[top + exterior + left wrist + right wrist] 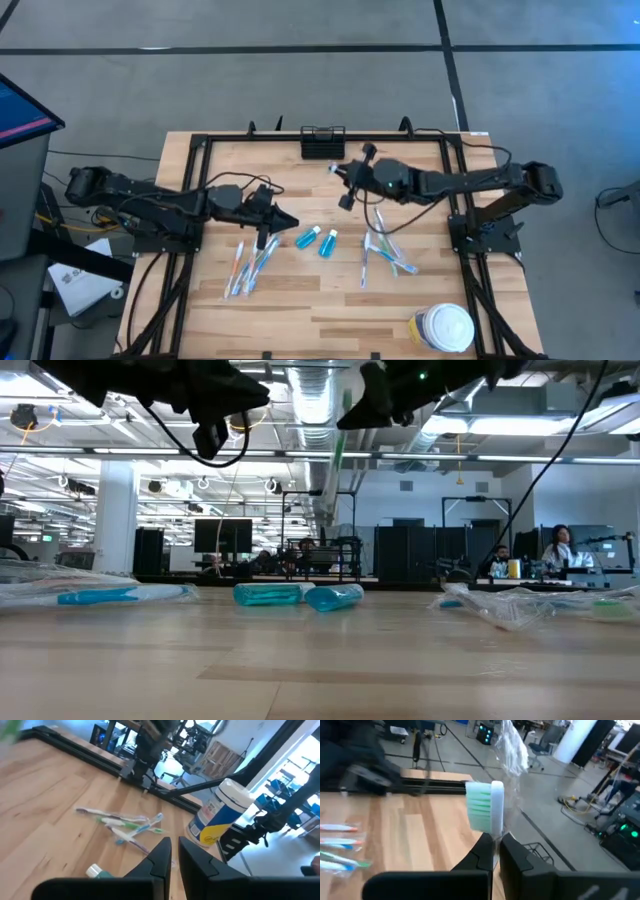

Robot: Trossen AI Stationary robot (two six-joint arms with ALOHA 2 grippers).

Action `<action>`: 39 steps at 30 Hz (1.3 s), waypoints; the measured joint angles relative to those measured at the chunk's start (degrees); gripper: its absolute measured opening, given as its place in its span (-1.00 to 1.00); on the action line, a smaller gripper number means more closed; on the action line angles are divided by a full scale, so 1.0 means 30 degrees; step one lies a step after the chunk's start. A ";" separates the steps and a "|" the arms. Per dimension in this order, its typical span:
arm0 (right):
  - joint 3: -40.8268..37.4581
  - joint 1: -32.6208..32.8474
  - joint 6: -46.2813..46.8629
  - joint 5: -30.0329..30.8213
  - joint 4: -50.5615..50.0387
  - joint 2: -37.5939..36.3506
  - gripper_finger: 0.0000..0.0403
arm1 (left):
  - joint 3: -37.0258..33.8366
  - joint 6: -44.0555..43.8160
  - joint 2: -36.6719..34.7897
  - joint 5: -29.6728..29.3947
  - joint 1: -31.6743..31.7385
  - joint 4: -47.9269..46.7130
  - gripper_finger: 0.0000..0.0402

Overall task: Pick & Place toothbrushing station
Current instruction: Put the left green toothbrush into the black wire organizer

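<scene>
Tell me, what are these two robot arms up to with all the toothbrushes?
The right gripper is shut on a wrapped green-bristled toothbrush, held above the table near the black holder at the far edge. The left gripper hangs shut and empty over the loose toothbrushes and two small blue bottles.

Two small blue bottles [317, 239] lie side by side near the middle of the wooden desk [300, 300]. Wrapped toothbrushes [250, 265] lie scattered at their 8 o'clock, more toothbrushes [383, 252] at 3 o'clock. A white-lidded jar [443, 328] stands at 5 o'clock, by the desk's corner.
</scene>
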 joint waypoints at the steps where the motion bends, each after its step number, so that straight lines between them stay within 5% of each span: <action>1: 0.0000 -0.0321 0.0006 -0.0173 0.0028 0.0000 -0.99 | 0.0000 0.0181 0.0004 -0.0226 -0.0180 -0.0010 -0.86; 24: 0.0000 -0.7521 0.0942 -0.4225 0.0053 0.0051 -0.99 | -0.0007 0.4055 0.0001 -0.1910 -0.1329 0.0925 -0.86; 39: 0.0000 -0.9830 0.1492 -0.6583 0.0607 0.0058 -0.99 | -0.0007 0.4059 0.0000 -0.1889 0.0643 0.1491 -0.86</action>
